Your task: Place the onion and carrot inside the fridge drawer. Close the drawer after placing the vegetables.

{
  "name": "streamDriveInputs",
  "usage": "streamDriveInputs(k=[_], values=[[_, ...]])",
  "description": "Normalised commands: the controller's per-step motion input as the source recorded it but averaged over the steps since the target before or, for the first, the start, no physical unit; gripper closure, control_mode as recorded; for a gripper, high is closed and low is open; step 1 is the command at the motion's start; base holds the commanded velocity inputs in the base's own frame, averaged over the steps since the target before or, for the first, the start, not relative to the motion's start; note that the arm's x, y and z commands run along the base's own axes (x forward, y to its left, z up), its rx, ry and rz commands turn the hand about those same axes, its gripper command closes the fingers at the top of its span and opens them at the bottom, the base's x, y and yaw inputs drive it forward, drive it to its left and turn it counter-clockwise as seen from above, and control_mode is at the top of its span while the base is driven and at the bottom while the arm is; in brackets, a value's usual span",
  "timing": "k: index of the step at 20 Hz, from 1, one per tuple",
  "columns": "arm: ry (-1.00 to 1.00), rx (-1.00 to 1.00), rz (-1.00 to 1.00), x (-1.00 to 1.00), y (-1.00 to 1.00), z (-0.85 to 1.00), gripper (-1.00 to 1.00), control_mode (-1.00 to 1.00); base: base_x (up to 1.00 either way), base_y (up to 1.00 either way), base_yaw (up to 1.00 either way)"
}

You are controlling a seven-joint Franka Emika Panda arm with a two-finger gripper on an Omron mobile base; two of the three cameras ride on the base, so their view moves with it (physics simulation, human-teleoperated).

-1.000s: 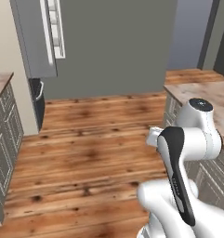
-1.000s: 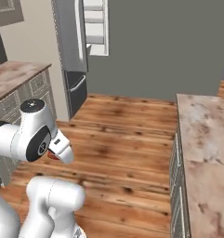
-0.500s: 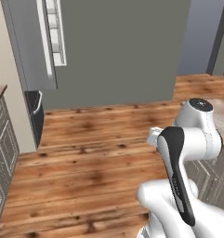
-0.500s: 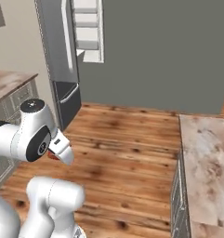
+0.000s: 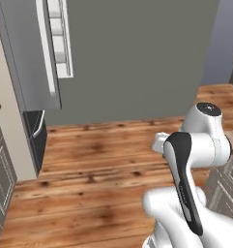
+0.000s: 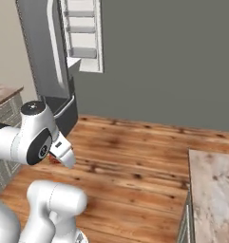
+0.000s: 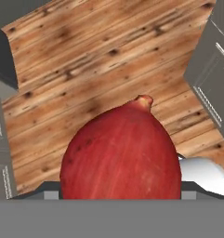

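The gripper (image 6: 63, 154) holds the red onion (image 7: 121, 151) over bare wood floor (image 5: 103, 160). The open fridge door (image 6: 82, 35) stands upper left.

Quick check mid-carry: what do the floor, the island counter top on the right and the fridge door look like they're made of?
Floor: wood planks, judging by the brown grain, knots and a slight sheen. Counter top: seemingly stone, marble or granite, mottled pink-beige. Fridge door: plain matte grey, possibly metal, with white, likely plastic, shelves inside.
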Motion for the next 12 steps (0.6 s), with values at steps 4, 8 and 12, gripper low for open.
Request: streamDriveInputs(k=[4, 8, 12], values=[[0.0, 0.0, 0.0, 0.0, 0.0, 0.0, 1.0, 1.0, 1.0, -0.39, 0.1], [0.0, 0.0, 0.0, 0.0, 0.0, 0.0, 1.0, 1.0, 1.0, -0.48, 0.14], [0.0, 0.0, 0.0, 0.0, 0.0, 0.0, 1.0, 1.0, 1.0, -0.53, 0.2]])
